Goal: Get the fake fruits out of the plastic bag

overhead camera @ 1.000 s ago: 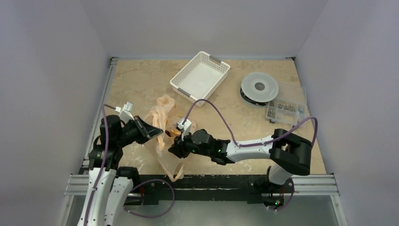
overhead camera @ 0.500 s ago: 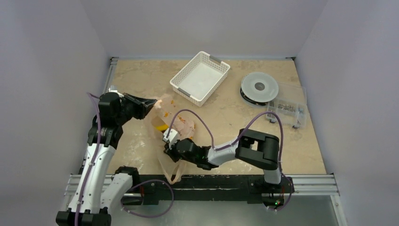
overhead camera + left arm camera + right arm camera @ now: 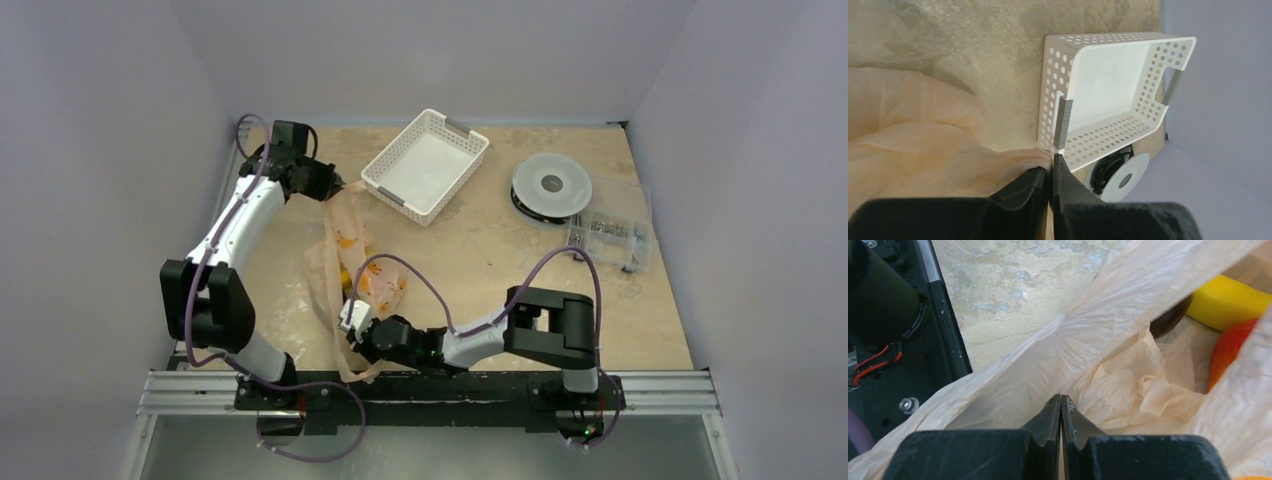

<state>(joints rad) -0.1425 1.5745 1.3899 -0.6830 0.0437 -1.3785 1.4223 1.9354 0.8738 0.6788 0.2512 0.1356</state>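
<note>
- Left gripper (image 3: 1051,162): jaws pinched tight on a fold of the plastic bag (image 3: 923,135), no gap showing at the tips.
- Right gripper (image 3: 1061,399): jaws closed as well, but with nothing held between them, at the near end of the bag.
- Here's the change: within a second the left arm has swung from the near-left of the table up to the far-left. It is now just beside the corner of the white basket (image 3: 1050,100), and it has taken its end of the bag along.
- The right arm, meanwhile, has slid back toward the near edge.
- So the bag is now drawn out long by the left grip alone, from basket corner to front edge.
- The fake fruits are still inside. The right wrist view looks in at the yellow piece (image 3: 1228,302), the red-orange piece (image 3: 1230,352) and the dark piece (image 3: 1168,320) half under film.
- My read: the stretch opens the bag up, but nothing is out yet. The right gripper will likely have to open and reach in.
</note>
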